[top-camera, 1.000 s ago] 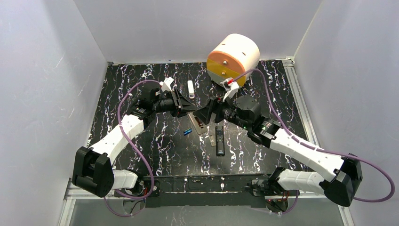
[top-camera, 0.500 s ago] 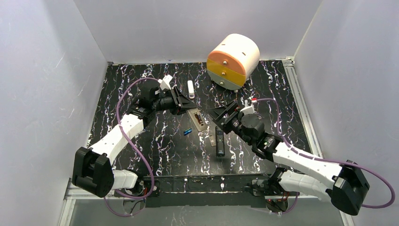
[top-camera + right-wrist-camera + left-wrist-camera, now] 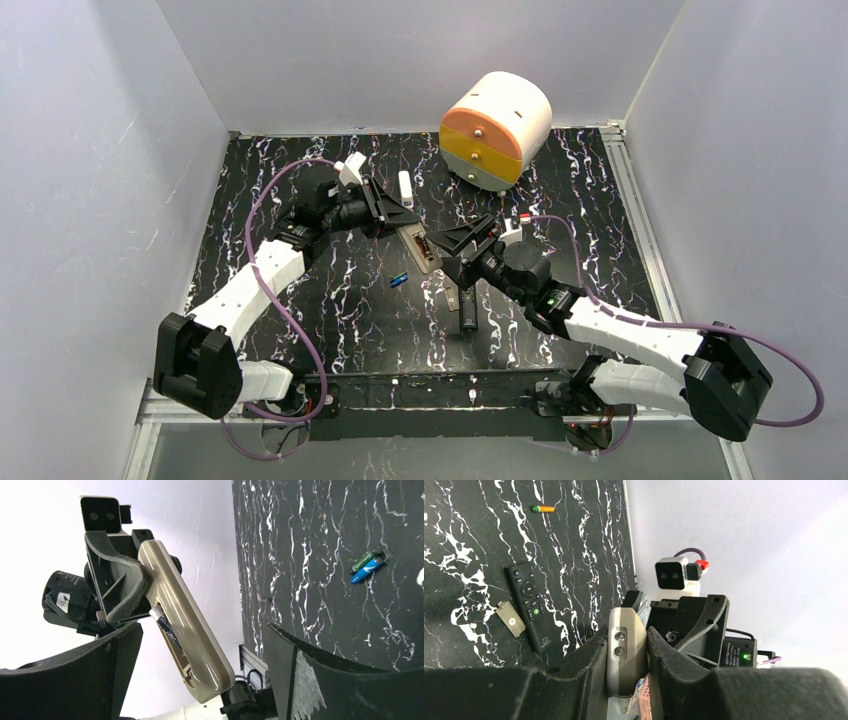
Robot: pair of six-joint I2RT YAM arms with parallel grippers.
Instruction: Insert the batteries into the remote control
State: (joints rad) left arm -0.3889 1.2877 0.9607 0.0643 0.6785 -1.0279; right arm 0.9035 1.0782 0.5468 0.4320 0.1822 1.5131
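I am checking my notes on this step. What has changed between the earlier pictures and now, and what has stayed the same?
The right arm swung back toward the near edge, drawing the right gripper a little off the remote control; it stands open and empty. The left gripper stayed shut on the remote control. The blue battery and the black remote did not move.

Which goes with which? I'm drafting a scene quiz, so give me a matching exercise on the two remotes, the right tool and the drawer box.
Column one:
1 remote control
2 black remote
3 right tool
4 drawer box

Column two:
a open, holding nothing
b orange and yellow front
c clamped in the left tool
d flat on the table

Pairs: 1-c, 2-d, 3-a, 4-b
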